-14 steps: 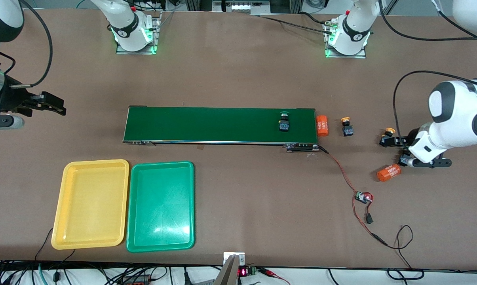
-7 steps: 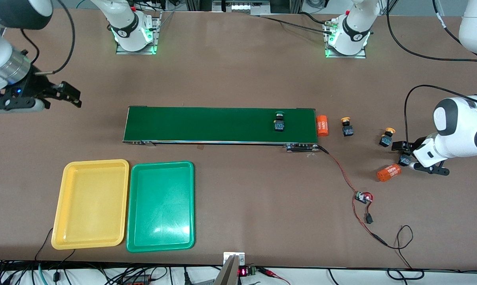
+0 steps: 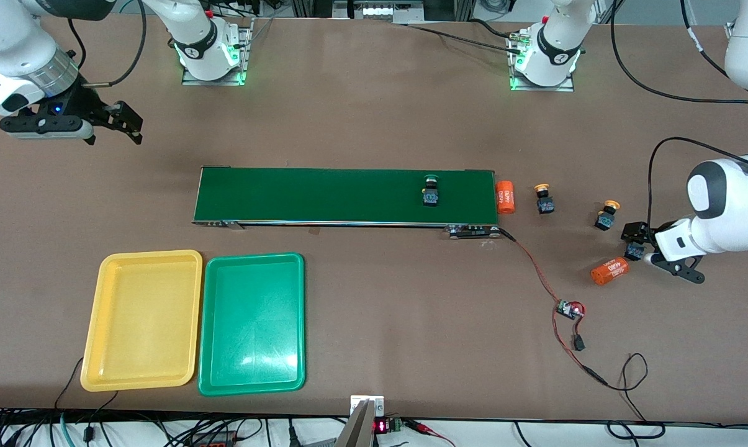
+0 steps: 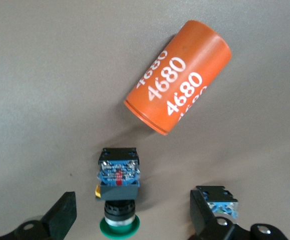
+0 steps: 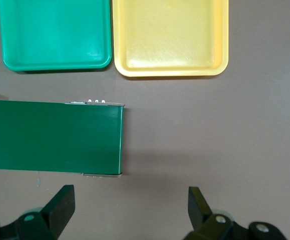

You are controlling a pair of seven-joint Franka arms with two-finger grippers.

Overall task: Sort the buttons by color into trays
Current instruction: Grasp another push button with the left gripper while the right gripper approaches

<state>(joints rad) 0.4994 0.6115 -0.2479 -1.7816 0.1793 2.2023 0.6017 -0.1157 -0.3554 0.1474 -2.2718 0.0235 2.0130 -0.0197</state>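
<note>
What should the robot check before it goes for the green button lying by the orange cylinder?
1. Left jaws open: ok, spread wide above the table at the left arm's end.
2. Green button between them: ok, it lies on its side, untouched.
3. Orange cylinder out of the way: ok, it lies apart from the button.
4. Nothing else in the grip path: cannot tell, a small black block sits right by one jaw.
5. Green tray free: ok, empty, as is the yellow tray beside it.
6. Right jaws out of the way: ok, open and empty by the belt.
</note>
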